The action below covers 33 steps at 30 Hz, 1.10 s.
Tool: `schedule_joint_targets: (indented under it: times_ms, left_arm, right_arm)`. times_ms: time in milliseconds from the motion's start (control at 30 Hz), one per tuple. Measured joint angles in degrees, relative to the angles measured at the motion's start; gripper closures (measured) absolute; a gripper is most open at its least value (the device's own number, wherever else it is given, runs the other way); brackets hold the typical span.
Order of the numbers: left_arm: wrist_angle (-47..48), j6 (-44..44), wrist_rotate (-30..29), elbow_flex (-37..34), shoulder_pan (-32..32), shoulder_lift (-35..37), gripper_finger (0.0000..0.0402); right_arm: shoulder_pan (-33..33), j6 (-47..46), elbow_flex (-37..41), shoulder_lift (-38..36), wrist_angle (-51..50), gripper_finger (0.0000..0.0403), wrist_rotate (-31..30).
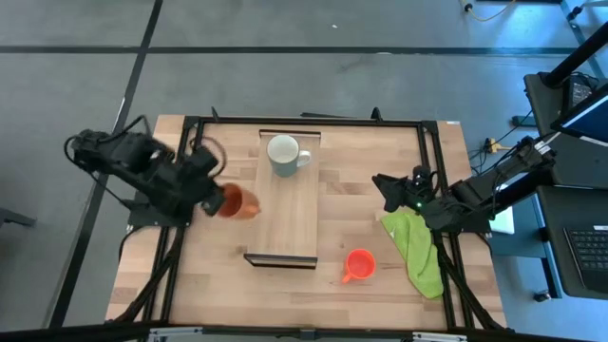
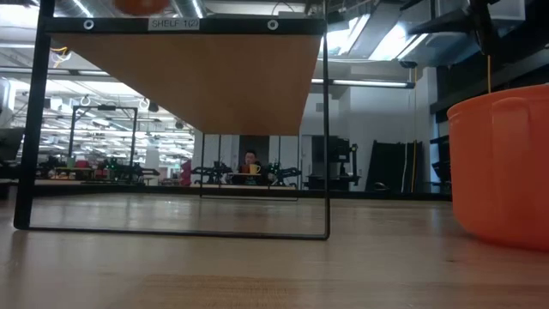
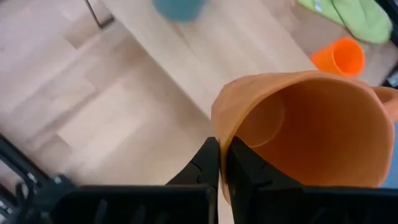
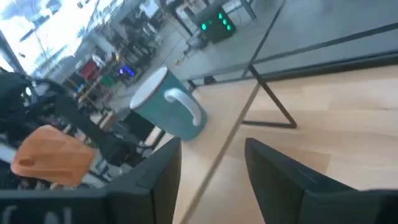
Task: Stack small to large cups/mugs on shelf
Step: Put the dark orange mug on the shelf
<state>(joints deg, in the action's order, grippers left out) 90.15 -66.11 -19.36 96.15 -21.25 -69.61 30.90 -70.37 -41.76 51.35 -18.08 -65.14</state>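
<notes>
The shelf [image 1: 290,214] is a long light-wood board raised on a black frame. A pale grey-green mug [image 1: 285,155] stands on its far end, also seen in the right wrist view [image 4: 168,106]. My left gripper [image 1: 217,199] is shut on a brownish-orange mug [image 1: 239,201], raised just left of the shelf. A bright orange-red mug [image 1: 358,265] stands on the table near the shelf's near right corner. My right gripper [image 1: 385,185] hangs open to the right of the shelf with nothing between its fingers [image 4: 211,168]. My left gripper holds the brownish-orange mug by its rim [image 3: 222,127], with the wall between the two fingers: one finger [image 3: 245,171] inside the mug and one [image 3: 205,165] outside. The fingers slant down from the table's left. The mug hangs tilted, lifted clear.
A green cloth [image 1: 418,249] lies on the table under the right arm. The black frame [image 1: 190,123] runs around the table. In the low view the shelf's underside [image 2: 197,77] and front posts [image 2: 327,129] stand ahead, with the orange-red mug [image 2: 502,167] close at right.
</notes>
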Motion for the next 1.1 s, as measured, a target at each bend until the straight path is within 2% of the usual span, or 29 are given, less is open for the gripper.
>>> schedule_joint_targets:
  times_ms: [167,267,433,500,667,867,1100]
  left_arm:
    - [-1.58,5.12,0.63,4.96,7.52,-6.76,0.0395]
    - [-3.88,6.12,1.53,6.56,9.24,-11.81,0.0395]
    - [-4.35,8.81,8.22,7.18,11.47,-19.02,0.0395]
    - [-4.8,9.14,8.56,7.18,11.51,-20.61,0.0395]
    - [-7.76,9.9,9.62,7.29,12.24,-21.29,0.0395]
    - [-7.6,14.41,9.52,7.29,17.71,-21.29,0.0395]
    - [-7.47,18.0,15.43,7.29,22.12,-21.28,0.0395]
  right_arm:
    - [-0.75,0.0,0.0,0.68,0.24,0.0224,-0.82]
    - [-0.79,0.12,0.0,-0.51,-0.08,0.0224,-0.83]
    - [-0.79,3.02,0.0,-4.03,-0.14,0.0224,-0.7]
    - [-0.79,4.79,0.0,-5.86,-0.16,0.0224,0.16]
    - [-0.77,7.71,0.0,-9.05,-0.04,0.0224,1.19]
    - [-0.77,7.58,0.0,-8.37,0.32,0.0224,2.24]
    - [-0.74,6.38,0.0,-6.94,-0.08,0.0224,3.44]
